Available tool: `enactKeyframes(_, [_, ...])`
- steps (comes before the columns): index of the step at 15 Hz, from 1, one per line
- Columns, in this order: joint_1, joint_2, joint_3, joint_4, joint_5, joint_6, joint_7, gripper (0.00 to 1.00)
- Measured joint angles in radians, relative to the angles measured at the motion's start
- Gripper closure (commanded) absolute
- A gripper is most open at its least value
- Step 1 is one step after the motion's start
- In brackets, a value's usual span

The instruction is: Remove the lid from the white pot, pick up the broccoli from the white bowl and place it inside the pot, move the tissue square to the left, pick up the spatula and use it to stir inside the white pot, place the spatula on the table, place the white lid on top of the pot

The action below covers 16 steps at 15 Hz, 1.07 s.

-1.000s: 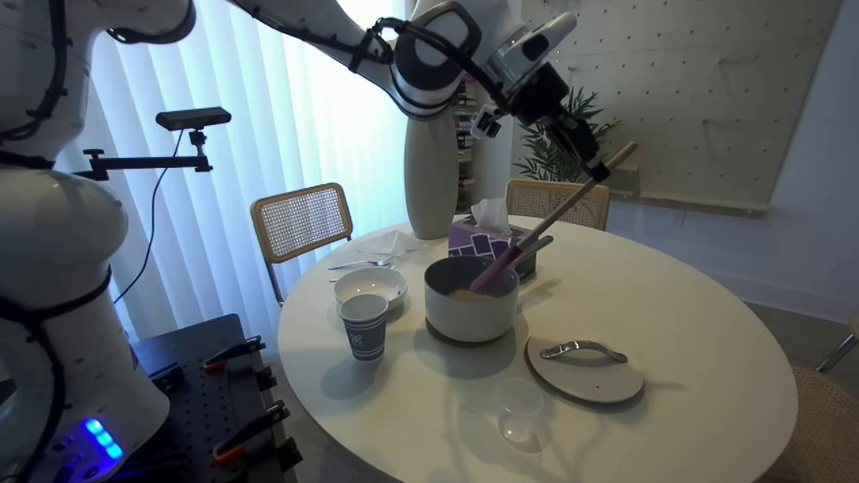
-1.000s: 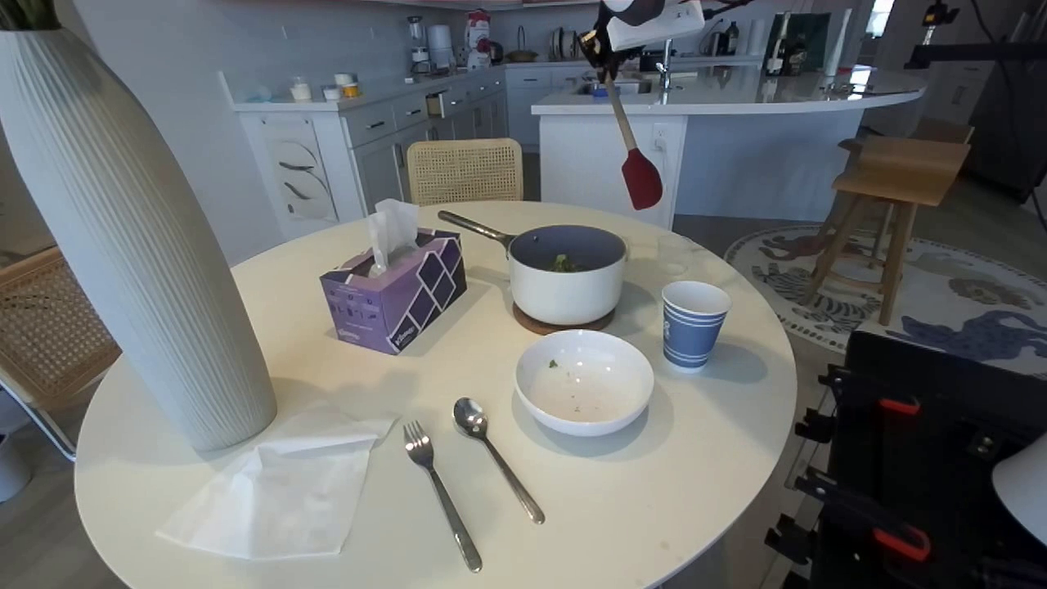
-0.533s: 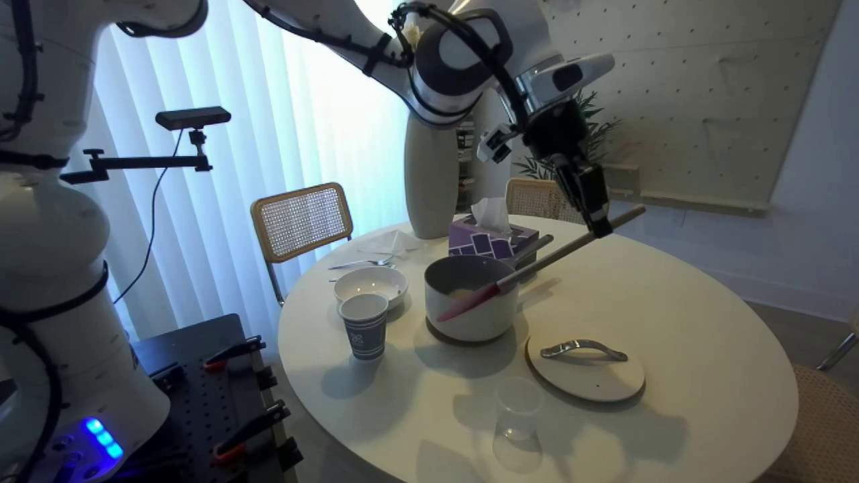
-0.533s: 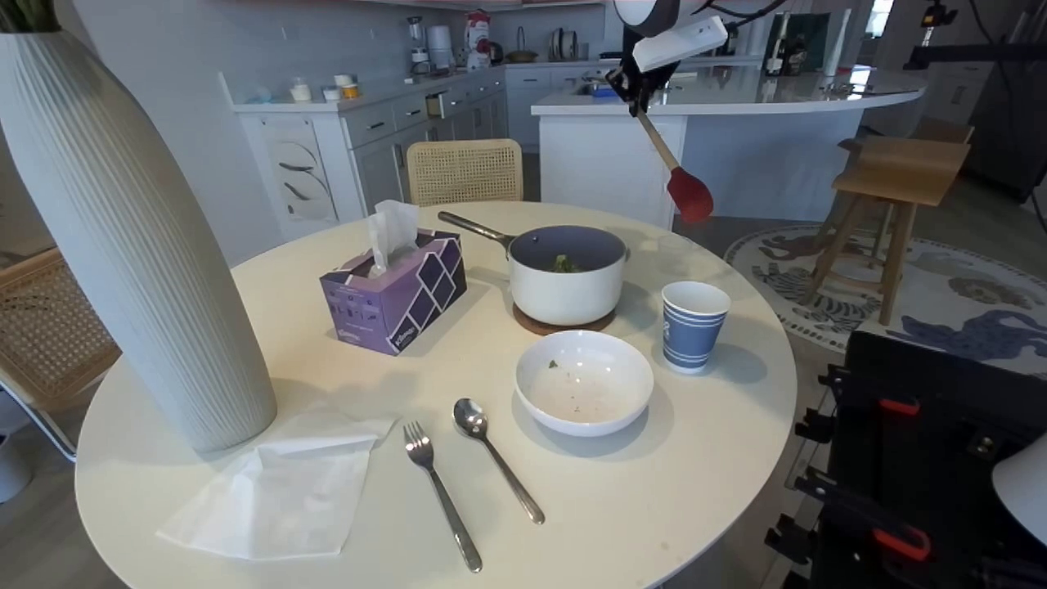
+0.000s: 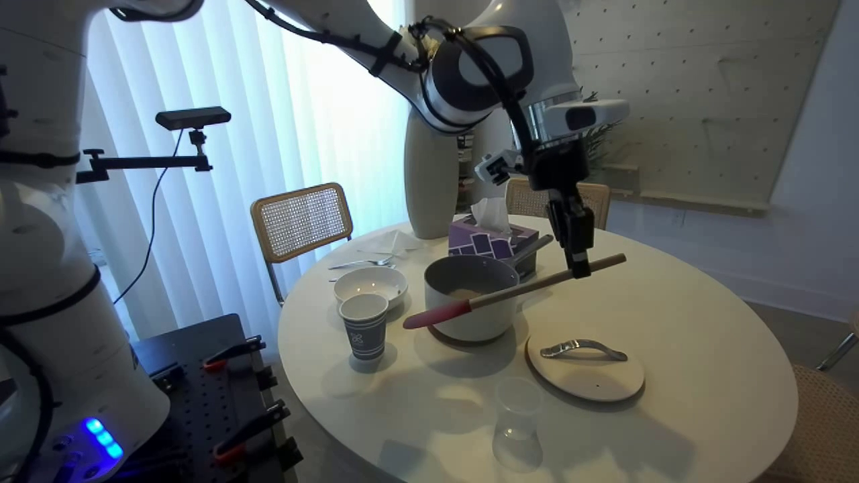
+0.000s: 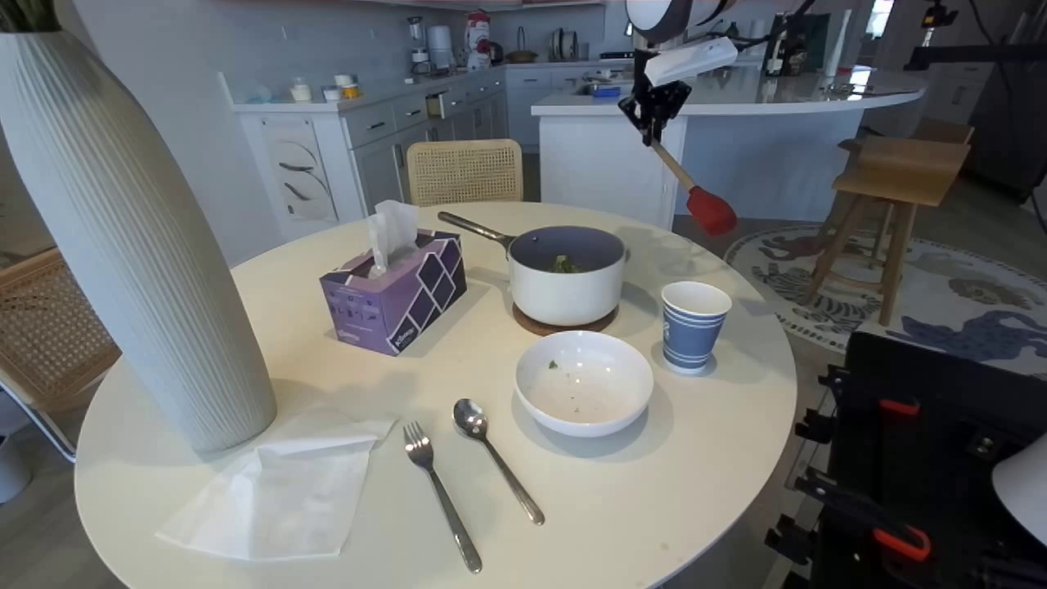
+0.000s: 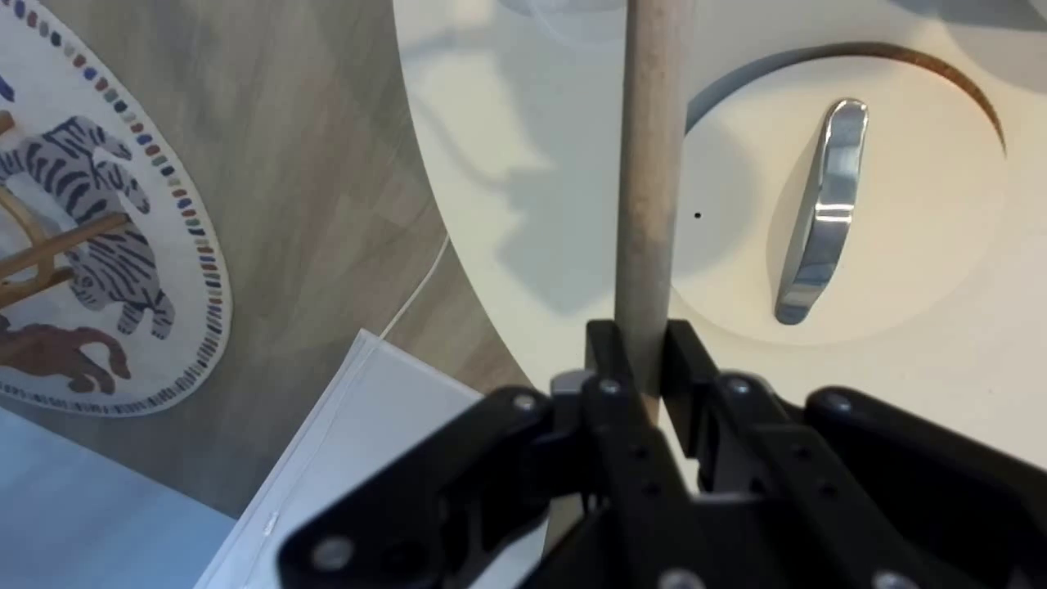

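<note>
The gripper (image 7: 640, 350) pinches the spatula (image 5: 515, 291) by its stick, outside the white pot (image 5: 483, 323). In an exterior view, the red end points near 9 o'clock; the lid (image 5: 584, 380) is at the pot's 4 o'clock. I guess it goes on the table (image 5: 684, 308): tip it flat, go down slowly, miss the lid, let go.

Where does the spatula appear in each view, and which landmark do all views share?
In an exterior view: the spatula, central, slants in front of the white pot, red head leftmost.
In an exterior view: the spatula is right of centre, in the upper half.
Wrist view: the spatula runs from the top edge to below the middle, red head out of view.
Shared landmark: the round white table.
</note>
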Motion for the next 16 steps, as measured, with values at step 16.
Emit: enactKeyframes(16, [-0.303,-0.069,0.374,-0.185,0.0,-0.024,-0.123,0.96])
